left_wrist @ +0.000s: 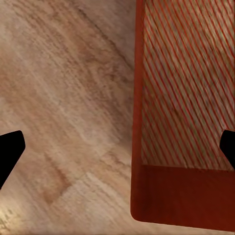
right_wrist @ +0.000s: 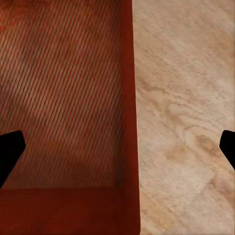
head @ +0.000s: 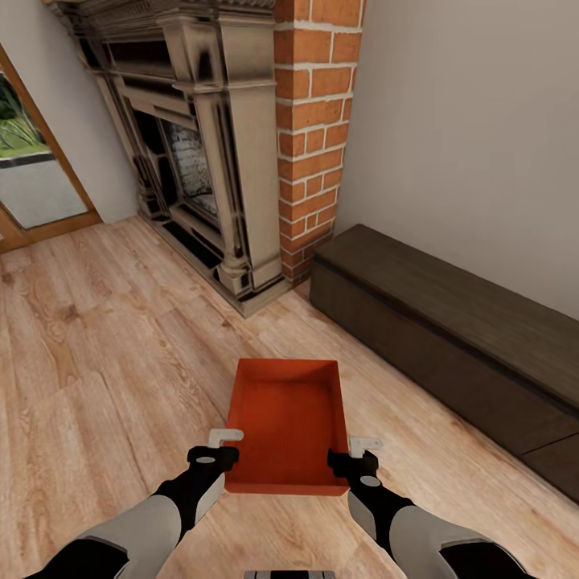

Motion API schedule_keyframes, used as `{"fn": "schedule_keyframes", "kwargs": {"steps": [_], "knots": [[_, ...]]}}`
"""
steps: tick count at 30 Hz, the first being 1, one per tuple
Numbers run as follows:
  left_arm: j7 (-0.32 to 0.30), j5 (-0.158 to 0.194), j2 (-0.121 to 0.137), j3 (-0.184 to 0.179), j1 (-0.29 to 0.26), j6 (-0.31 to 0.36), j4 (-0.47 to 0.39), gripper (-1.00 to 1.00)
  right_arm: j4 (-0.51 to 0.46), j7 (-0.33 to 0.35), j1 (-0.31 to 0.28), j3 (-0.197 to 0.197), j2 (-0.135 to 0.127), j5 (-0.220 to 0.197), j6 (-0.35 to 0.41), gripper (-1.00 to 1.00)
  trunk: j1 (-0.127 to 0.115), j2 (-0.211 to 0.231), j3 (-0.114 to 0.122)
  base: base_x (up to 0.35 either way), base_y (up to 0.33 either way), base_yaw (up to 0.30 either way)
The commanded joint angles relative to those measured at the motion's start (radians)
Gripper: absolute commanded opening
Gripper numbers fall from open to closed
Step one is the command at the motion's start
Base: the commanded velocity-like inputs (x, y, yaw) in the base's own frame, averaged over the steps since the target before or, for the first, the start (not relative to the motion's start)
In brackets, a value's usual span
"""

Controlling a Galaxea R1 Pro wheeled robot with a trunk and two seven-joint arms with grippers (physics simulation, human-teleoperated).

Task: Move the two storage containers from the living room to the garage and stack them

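Note:
One orange-red storage container (head: 285, 422) lies lidless on the light wood-plank floor of the living room, just in front of me. My left gripper (head: 227, 447) is open at its near left corner. In the left wrist view, the container's side wall (left_wrist: 137, 98) runs between the wide-apart black fingertips (left_wrist: 10, 149). My right gripper (head: 354, 450) is open at the near right corner. There too the side wall (right_wrist: 128, 98) lies between the spread fingertips (right_wrist: 10, 149). Neither pair of fingers is closed on the wall.
A grey-beige stone fireplace (head: 201, 145) with a red-brick column (head: 314, 137) stands ahead. A long low dark wooden bench (head: 450, 338) runs along the wall at right. A wood-framed glass door (head: 32, 169) is at far left. Open wood floor (head: 96, 346) spreads to the left.

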Motion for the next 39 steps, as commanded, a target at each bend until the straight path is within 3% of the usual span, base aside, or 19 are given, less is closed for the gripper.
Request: {"fn": "schedule_keyframes", "kwargs": {"steps": [1, 39], "knots": [[0.006, 0.01, 0.0, -0.008, 0.0, 0.006, -0.003, 1.0, 0.001, -0.004, -0.001, 0.005, 0.0, -0.003, -0.003, 1.0, 0.0, 0.0, -0.001, 0.0, 0.0, 0.0], [0.004, 0.012, 0.0, -0.003, 0.0, 0.007, -0.003, 1.0, 0.001, -0.002, -0.001, 0.006, -0.001, -0.003, -0.003, 1.0, 0.0, 0.0, -0.001, 0.055, 0.0, 0.0]]}}
